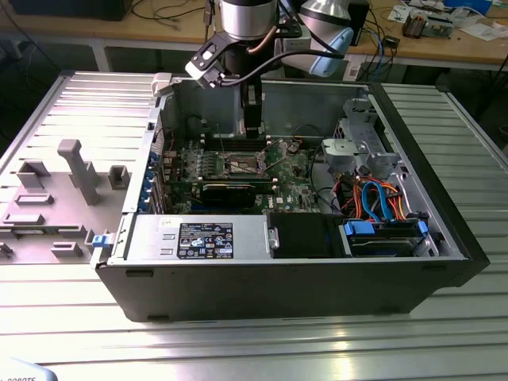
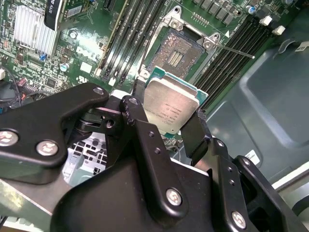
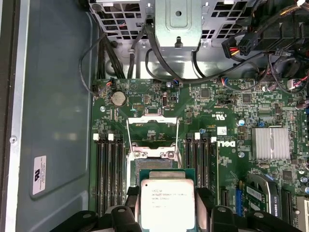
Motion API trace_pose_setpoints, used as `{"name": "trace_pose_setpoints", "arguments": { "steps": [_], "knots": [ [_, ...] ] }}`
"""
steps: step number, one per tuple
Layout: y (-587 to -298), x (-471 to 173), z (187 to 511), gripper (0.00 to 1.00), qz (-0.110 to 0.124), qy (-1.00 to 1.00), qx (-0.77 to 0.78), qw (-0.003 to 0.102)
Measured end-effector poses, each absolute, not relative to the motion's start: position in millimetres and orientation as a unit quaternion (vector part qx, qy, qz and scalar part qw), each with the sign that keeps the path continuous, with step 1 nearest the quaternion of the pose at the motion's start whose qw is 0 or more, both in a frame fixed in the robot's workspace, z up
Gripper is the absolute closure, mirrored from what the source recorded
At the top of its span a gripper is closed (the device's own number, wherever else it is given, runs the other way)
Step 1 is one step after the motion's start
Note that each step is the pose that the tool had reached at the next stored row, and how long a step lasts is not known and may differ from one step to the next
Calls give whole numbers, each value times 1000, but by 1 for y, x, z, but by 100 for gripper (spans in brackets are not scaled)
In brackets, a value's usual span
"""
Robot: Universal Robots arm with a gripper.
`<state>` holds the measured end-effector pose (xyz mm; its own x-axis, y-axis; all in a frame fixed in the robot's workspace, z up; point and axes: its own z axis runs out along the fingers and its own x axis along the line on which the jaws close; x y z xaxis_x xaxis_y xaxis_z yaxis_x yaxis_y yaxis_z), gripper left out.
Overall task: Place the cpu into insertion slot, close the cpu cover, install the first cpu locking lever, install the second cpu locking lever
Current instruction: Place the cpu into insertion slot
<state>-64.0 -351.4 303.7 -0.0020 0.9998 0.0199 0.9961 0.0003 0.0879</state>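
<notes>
My gripper (image 2: pixel 169 118) is shut on the cpu (image 2: pixel 171 107), a flat square chip with a silver-grey top, one black finger (image 2: pixel 136 99) on each of two opposite edges. The chip hangs slightly tilted just above the green board, close beside the insertion slot (image 2: pixel 181 50), whose dark contact field lies uncovered. In the first wrist view the cpu (image 3: pixel 166 203) overlaps the near edge of the insertion slot (image 3: pixel 152 165). Beyond it the cpu cover (image 3: pixel 152 122) stands flipped open. A thin locking lever (image 2: pixel 237 51) sticks out free. In the exterior view the gripper (image 1: pixel 252 119) hovers over the insertion slot (image 1: pixel 242 165) inside the case.
Black memory slots (image 3: pixel 108 174) flank the socket on both sides. A ribbed heatsink (image 3: pixel 270 143) and a long black card (image 1: pixel 230 193) sit nearby. The case wall (image 3: pixel 53 121), a drive cage (image 1: pixel 361 147) and cable bundles (image 1: pixel 377 198) hem the board in. A grey fixture plate (image 1: pixel 55 190) lies outside.
</notes>
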Motion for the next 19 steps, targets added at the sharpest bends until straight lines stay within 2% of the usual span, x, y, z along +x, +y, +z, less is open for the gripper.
{"name": "trace_pose_setpoints", "arguments": {
  "steps": [19],
  "knots": [
    [-351, -64, 296, 45, 38, 707, 706, 24]
  ]
}}
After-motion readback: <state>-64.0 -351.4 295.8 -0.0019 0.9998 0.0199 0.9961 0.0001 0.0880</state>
